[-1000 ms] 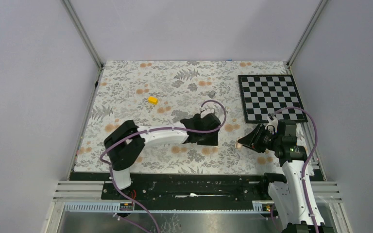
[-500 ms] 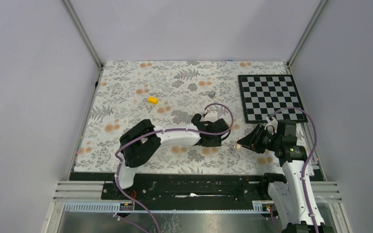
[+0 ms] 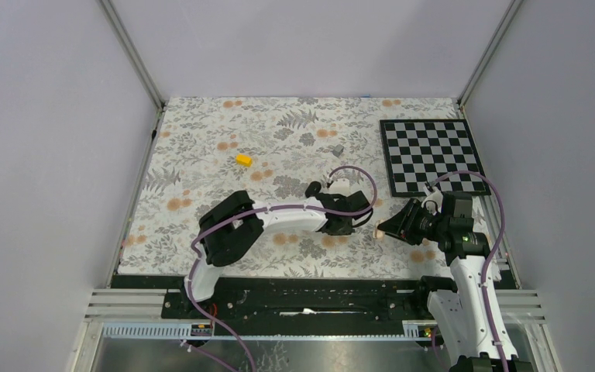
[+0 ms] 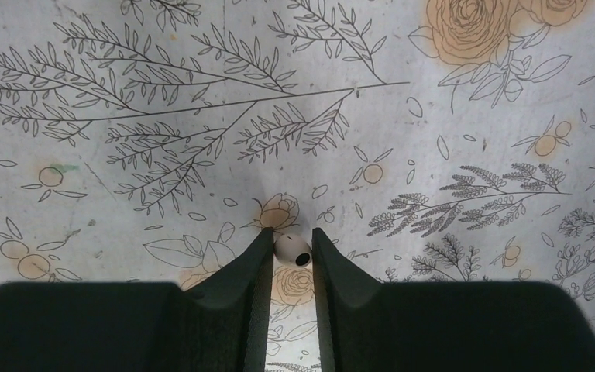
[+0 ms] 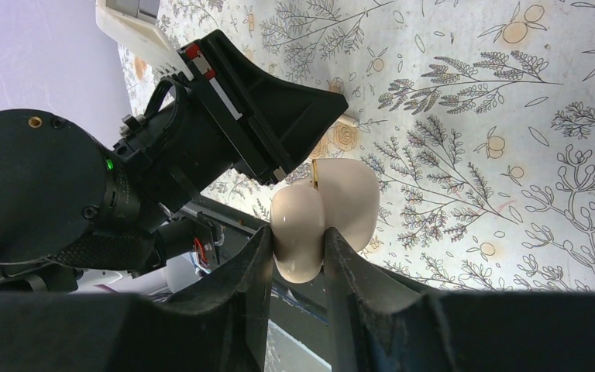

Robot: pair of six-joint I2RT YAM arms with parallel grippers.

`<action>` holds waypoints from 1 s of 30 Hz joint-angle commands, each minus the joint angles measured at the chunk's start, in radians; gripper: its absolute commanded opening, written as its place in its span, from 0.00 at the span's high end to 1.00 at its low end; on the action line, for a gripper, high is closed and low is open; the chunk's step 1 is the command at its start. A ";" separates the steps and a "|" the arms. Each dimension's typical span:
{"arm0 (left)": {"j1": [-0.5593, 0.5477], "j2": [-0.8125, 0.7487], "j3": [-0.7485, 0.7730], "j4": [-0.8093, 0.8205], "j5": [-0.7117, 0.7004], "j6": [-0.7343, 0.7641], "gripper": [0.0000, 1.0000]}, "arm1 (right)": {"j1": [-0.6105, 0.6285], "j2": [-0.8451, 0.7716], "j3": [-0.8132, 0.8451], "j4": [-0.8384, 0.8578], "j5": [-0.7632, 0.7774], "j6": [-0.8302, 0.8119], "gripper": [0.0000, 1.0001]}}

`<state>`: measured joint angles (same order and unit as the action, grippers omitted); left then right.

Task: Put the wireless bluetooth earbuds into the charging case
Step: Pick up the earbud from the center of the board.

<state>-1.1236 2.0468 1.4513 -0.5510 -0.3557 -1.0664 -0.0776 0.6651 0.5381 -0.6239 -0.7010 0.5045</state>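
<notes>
Left wrist: the left gripper (image 4: 293, 236) is low over the floral cloth (image 4: 124, 93). Its fingers are drawn in on one small cream earbud (image 4: 293, 249), touching it on both sides as far as I can see. The earbud rests on the cloth, not lifted.

Right wrist: the right gripper (image 5: 298, 236) is clamped on the cream charging case (image 5: 349, 201) and holds it off the cloth. The case shows two rounded lobes with a gold hinge between, so the lid looks open. I can't see into its sockets.

Top: both grippers meet near the table's right middle, tips close together. A yellow block (image 3: 243, 160), grey block (image 3: 338, 148) and checkerboard (image 3: 432, 155) lie well apart from them. No second earbud found.

Judgement: early stage. One earbud gripped, none seated, and lift, transfer and insertion remain.
</notes>
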 commanded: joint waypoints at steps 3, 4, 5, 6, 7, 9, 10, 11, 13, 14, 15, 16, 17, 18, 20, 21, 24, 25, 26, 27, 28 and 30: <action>-0.013 -0.023 0.015 -0.013 -0.011 0.012 0.75 | -0.004 -0.010 0.006 -0.013 -0.034 -0.012 1.00; -0.014 -0.025 0.012 -0.013 -0.008 0.014 0.75 | -0.004 -0.011 0.005 -0.013 -0.035 -0.013 1.00; -0.015 -0.027 0.009 -0.013 -0.007 0.019 0.75 | -0.004 -0.011 0.004 -0.013 -0.037 -0.012 1.00; -0.015 -0.032 0.005 -0.013 -0.011 0.021 0.75 | -0.004 -0.013 0.004 -0.014 -0.036 -0.012 1.00; -0.015 -0.041 0.000 -0.014 -0.017 0.024 0.76 | -0.004 -0.014 0.003 -0.013 -0.035 -0.012 1.00; -0.015 -0.056 -0.013 -0.019 -0.030 0.031 0.77 | -0.004 -0.015 0.001 -0.013 -0.035 -0.011 1.00; -0.015 -0.062 -0.016 -0.023 -0.036 0.033 0.78 | -0.004 -0.016 -0.001 -0.013 -0.036 -0.011 1.00; -0.015 -0.069 -0.017 -0.027 -0.040 0.040 0.79 | -0.004 -0.016 0.000 -0.014 -0.036 -0.012 1.00; -0.015 -0.078 -0.021 -0.030 -0.043 0.055 0.79 | -0.004 -0.016 0.000 -0.013 -0.037 -0.011 1.00; -0.015 -0.083 -0.023 -0.030 -0.041 0.065 0.79 | -0.004 -0.016 0.000 -0.013 -0.037 -0.011 1.00; -0.013 -0.087 -0.022 -0.032 -0.040 0.078 0.79 | -0.004 -0.018 -0.001 -0.014 -0.036 -0.010 1.00; -0.013 -0.089 -0.020 -0.040 -0.046 0.090 0.79 | -0.004 -0.019 -0.001 -0.014 -0.035 -0.010 1.00; -0.012 -0.093 -0.019 -0.046 -0.050 0.106 0.79 | -0.004 -0.019 -0.001 -0.013 -0.037 -0.010 1.00; -0.010 -0.097 -0.019 -0.053 -0.056 0.123 0.79 | -0.004 -0.021 -0.002 -0.014 -0.037 -0.008 1.00; -0.005 -0.113 -0.028 -0.055 -0.063 0.169 0.78 | -0.004 -0.020 -0.002 -0.014 -0.038 -0.007 1.00; -0.003 -0.122 -0.032 -0.054 -0.062 0.201 0.79 | -0.004 -0.022 -0.003 -0.015 -0.038 -0.008 1.00; 0.003 -0.154 -0.051 -0.035 -0.038 0.369 0.78 | -0.004 -0.018 -0.001 -0.015 -0.039 -0.011 1.00; 0.005 -0.166 -0.060 -0.034 -0.040 0.416 0.78 | -0.004 -0.015 0.001 -0.013 -0.041 -0.012 1.00; 0.006 -0.179 -0.070 -0.029 -0.045 0.460 0.78 | -0.004 -0.009 0.002 -0.012 -0.043 -0.016 1.00; 0.009 -0.191 -0.082 -0.025 -0.053 0.502 0.78 | -0.004 -0.006 0.003 -0.014 -0.043 -0.016 1.00; 0.011 -0.207 -0.096 -0.016 -0.052 0.546 0.78 | -0.004 -0.003 0.003 -0.012 -0.042 -0.018 1.00; 0.017 -0.227 -0.135 0.015 -0.052 0.639 0.78 | -0.004 -0.005 0.002 -0.009 -0.039 -0.015 1.00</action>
<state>-1.1187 1.8992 1.3685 -0.5858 -0.3775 -0.6579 -0.0776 0.6586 0.5335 -0.6277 -0.7025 0.5026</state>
